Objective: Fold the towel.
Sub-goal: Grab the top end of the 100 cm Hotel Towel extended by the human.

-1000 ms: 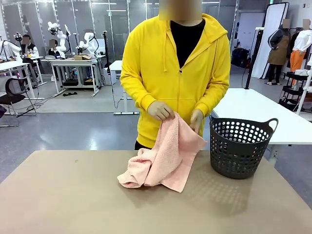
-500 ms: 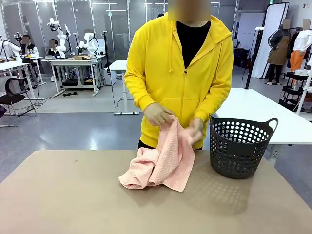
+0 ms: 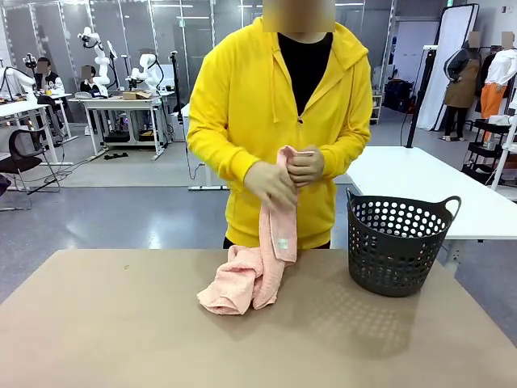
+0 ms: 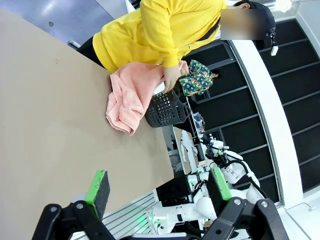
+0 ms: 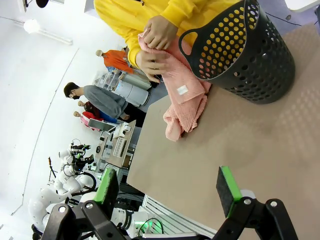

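at the far edge of the tabletop, the person's hands hold one end of the towel up while the rest lies bunched on the surface near the basket. our left end effector and right end effector hover wide open, holding nothing. reaching in now, we could pinch a bunched layer or the person's hands, leaving a crooked fold.

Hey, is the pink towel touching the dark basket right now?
Apart. The front view shows bare table between the towel and the basket.
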